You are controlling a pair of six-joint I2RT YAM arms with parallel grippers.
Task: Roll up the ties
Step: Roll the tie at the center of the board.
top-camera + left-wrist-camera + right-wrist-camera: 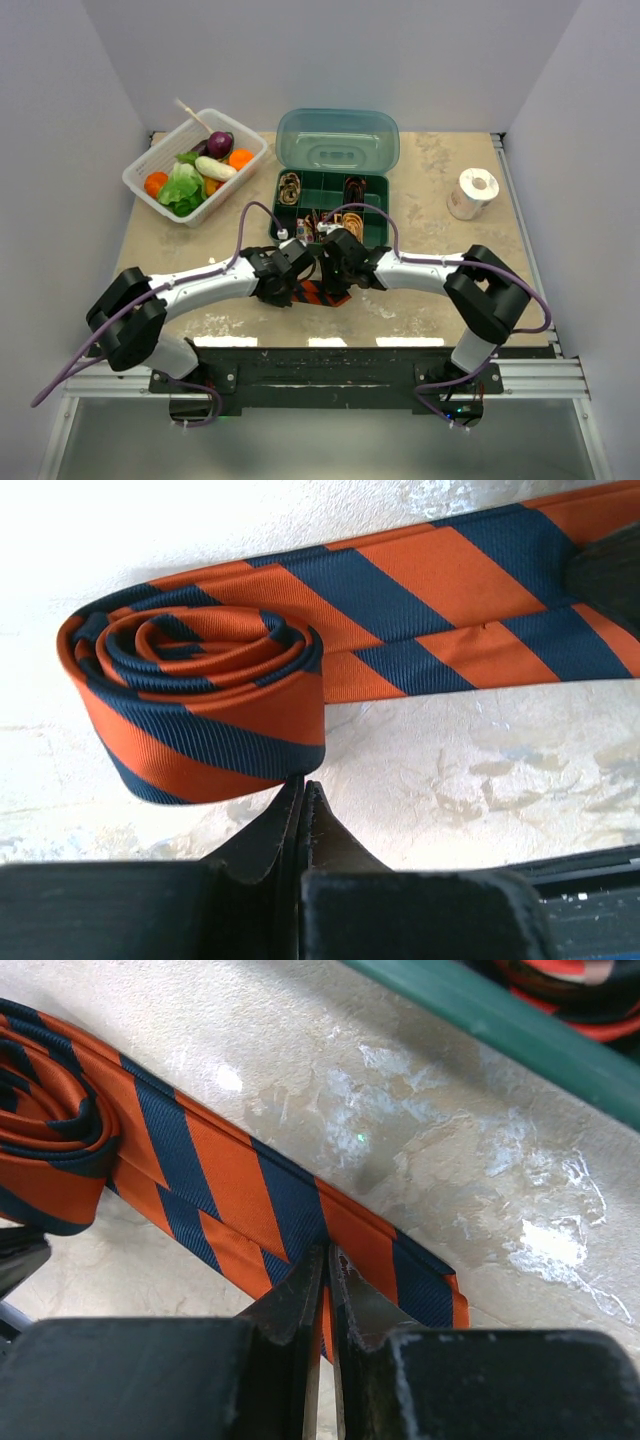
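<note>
Mottled tabletop (480,780), tie (200,690) half coiled — tail cropped

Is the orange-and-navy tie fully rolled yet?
No, only one end of the tie is coiled; a flat striped length runs out from it.

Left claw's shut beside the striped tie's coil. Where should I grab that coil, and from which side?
Grip the coil across its outer wraps, from the side where the left claw sits, clear of the tail that the right claw pinches. Squeezing the round wall should keep the spiral from loosening. Open the jaws first.
</note>
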